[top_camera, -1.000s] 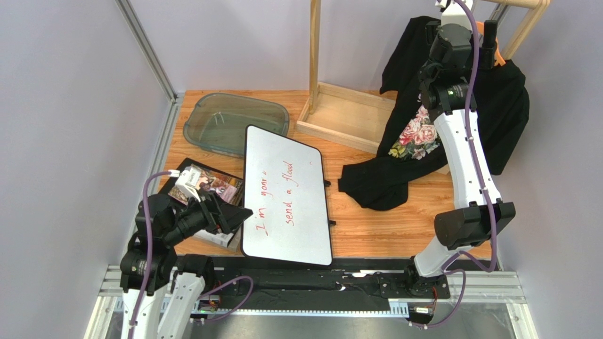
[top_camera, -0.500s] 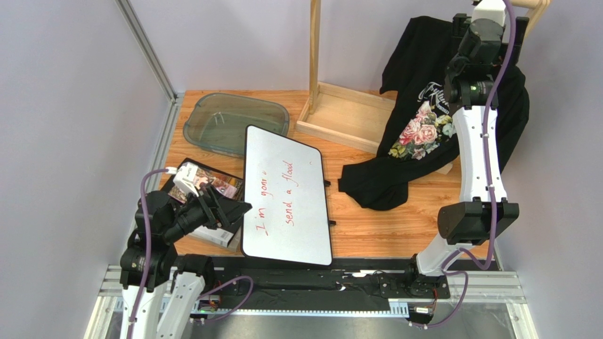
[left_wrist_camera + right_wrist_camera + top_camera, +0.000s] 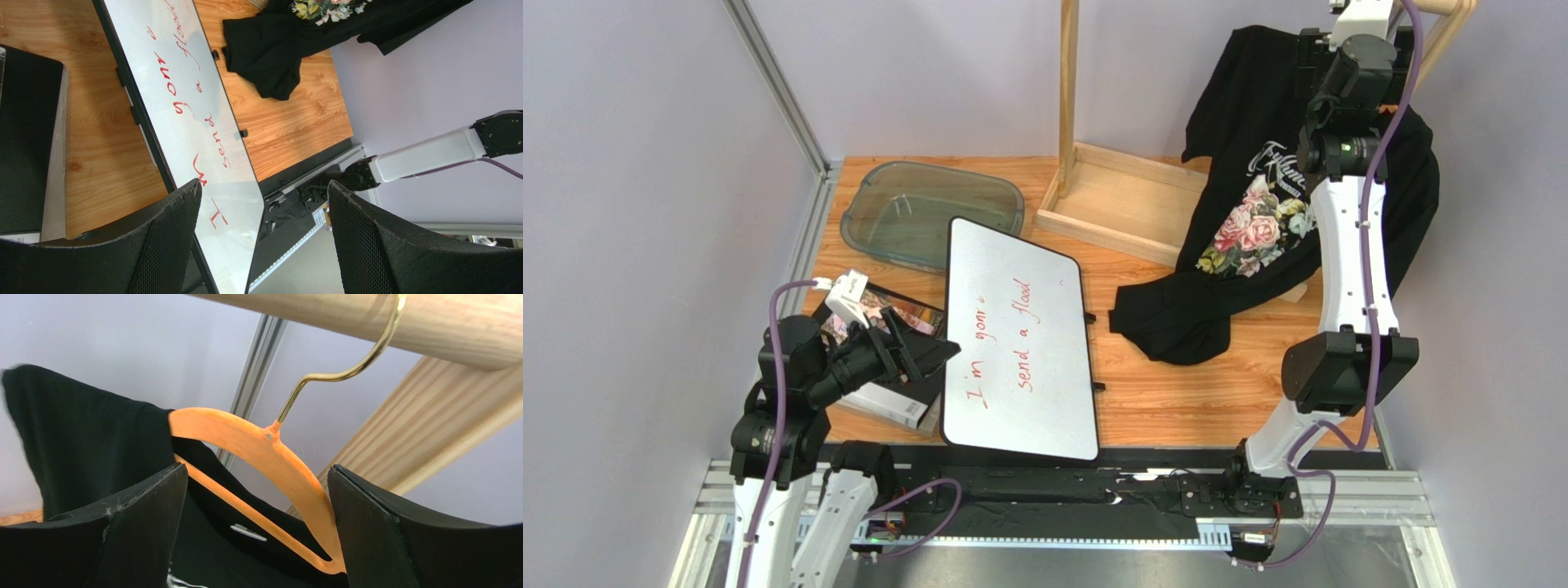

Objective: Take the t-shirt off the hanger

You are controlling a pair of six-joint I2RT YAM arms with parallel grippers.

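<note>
By the far right corner of the desk, the t-shirt hung on the hanger. The right tool was wide open near the hanger's top, empty, and needed to pinch only cloth.

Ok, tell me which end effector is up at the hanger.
The right end effector: raised to the wooden rail, open, facing the orange hanger. The left end effector hovers well above the table by the whiteboard.

Red handwriting "I'm gonn", "send a flood" on whiteboard, pale script on t-shirt too small to read
</note>
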